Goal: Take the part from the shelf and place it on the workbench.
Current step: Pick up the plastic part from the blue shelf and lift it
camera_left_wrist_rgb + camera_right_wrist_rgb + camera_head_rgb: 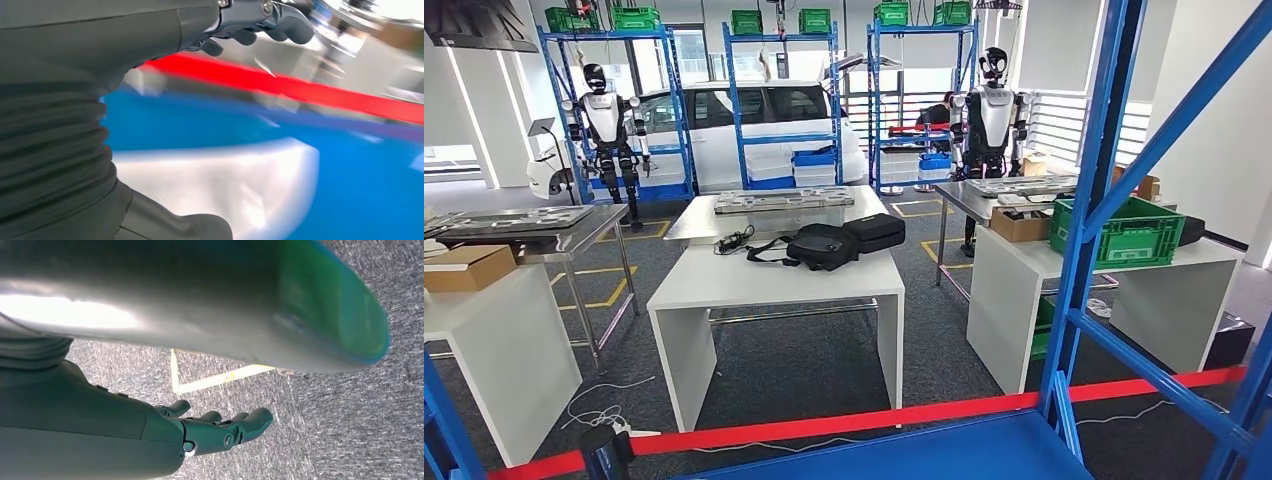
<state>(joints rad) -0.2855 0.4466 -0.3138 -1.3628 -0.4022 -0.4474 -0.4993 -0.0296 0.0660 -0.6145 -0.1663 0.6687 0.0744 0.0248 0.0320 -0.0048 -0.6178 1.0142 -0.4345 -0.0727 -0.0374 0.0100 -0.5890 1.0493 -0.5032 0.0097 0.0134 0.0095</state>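
In the left wrist view a shiny silver part (225, 185) lies on the blue shelf board (350, 180), blurred by motion. My left hand (125, 45) hovers over it, with its fingers (295, 27) on one side and its thumb (200, 227) on the other, spread wide and not closed on the part. My right hand (150, 435) hangs over grey carpet with its fingers (245, 427) stretched out and nothing in them. A rounded silver surface (200, 305) with green and blue reflections sits close to that camera; what it is I cannot tell. The white workbench (774, 275) stands ahead in the head view.
The shelf's blue posts (1089, 200) and a red barrier belt beyond the shelf frame the head view. Two black bags (839, 240) lie on the workbench. A green crate (1124, 235) sits on the right white table (1064, 290). Cables (599, 412) trail on the floor. Other robots (989, 110) stand behind.
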